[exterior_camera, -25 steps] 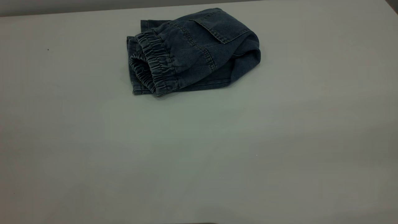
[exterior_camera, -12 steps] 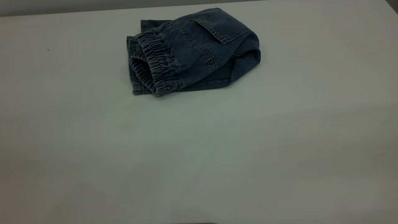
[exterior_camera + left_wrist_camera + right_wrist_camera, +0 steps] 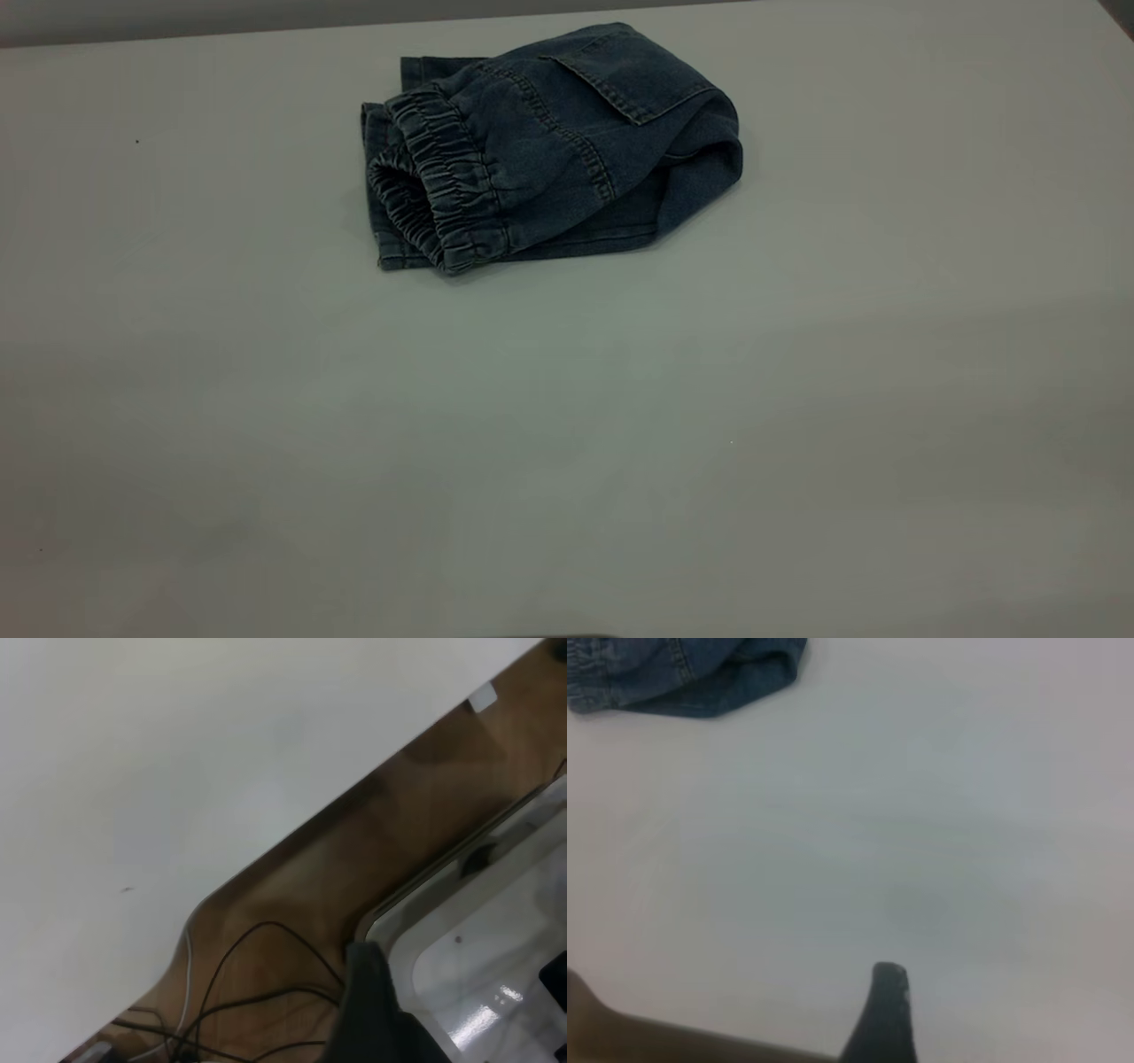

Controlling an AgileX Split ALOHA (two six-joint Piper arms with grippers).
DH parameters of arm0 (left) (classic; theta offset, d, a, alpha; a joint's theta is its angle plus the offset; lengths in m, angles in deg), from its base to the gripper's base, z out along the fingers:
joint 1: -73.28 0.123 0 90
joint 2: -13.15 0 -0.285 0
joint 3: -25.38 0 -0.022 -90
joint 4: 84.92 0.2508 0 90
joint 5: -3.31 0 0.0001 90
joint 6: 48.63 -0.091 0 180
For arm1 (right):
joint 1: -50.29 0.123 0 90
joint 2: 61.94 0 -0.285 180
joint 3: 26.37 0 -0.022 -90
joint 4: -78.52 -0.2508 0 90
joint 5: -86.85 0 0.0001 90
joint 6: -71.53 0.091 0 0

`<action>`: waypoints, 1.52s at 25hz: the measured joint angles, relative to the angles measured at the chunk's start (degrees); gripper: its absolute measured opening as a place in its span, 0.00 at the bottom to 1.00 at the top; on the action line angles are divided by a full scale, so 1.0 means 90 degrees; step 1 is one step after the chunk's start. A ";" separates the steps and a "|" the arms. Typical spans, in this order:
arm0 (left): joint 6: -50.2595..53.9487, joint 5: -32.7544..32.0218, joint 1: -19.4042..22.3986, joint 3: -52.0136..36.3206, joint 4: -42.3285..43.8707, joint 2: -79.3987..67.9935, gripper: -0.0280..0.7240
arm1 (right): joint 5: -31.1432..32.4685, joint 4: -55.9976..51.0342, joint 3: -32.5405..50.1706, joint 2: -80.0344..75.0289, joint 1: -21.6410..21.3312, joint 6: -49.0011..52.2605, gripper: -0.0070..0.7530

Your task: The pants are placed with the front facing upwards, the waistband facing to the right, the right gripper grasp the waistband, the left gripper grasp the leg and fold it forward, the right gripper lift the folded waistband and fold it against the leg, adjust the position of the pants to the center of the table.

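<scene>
My right hand [image 3: 879, 1019] hangs over bare worktop [image 3: 567, 425], well clear of the pants; I see one finger only, so I cannot tell its state. The left hand [image 3: 372, 1014] sits off the worktop's edge, above cables, likewise unclear. One pair of pants [image 3: 549, 146] lies folded near the far edge, waistband [image 3: 438, 182] on top.

blue denim pants [image 3: 549, 146], white table [image 3: 567, 425]

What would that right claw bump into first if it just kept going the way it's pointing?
Probably just bare table. One finger of the right gripper shows, aimed across the open white surface. The folded pants lie off to one side of that line, though depth is hard to judge.
</scene>
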 joint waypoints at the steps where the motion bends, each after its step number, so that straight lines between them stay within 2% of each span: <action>1: 0.0006 0.0000 0.0000 0.0000 -0.0002 0.0000 0.69 | -0.0002 0.0000 0.0000 0.0000 0.0000 0.0000 0.78; 16: 0.0110 0.0000 0.0057 0.0000 -0.0014 0.0141 0.69 | -0.0002 0.0000 0.0000 0.0000 0.0000 0.0007 0.78; 19: 0.0110 0.0000 0.0591 0.0000 -0.0026 0.0587 0.69 | -0.0002 0.0000 0.0000 0.0005 0.0000 0.0007 0.78; 25: 0.0110 -0.0040 0.2453 0.0000 -0.0021 0.2031 0.69 | -0.0007 -0.0006 0.0000 0.0113 -0.0142 0.0007 0.78; 28: 0.0110 -0.0084 0.3095 0.0000 -0.0021 0.2777 0.69 | -0.0007 -0.0017 0.0000 0.0241 -0.0354 0.0013 0.78; 31: 0.0110 -0.0142 0.3344 0.0000 -0.0021 0.3159 0.69 | -0.0016 -0.0023 0.0000 0.0385 -0.0515 0.0013 0.78; 38: 0.0124 -0.0169 0.3351 0.0000 -0.0021 0.3165 0.69 | -0.0021 -0.0077 0.0000 0.0573 -0.0614 0.0013 0.78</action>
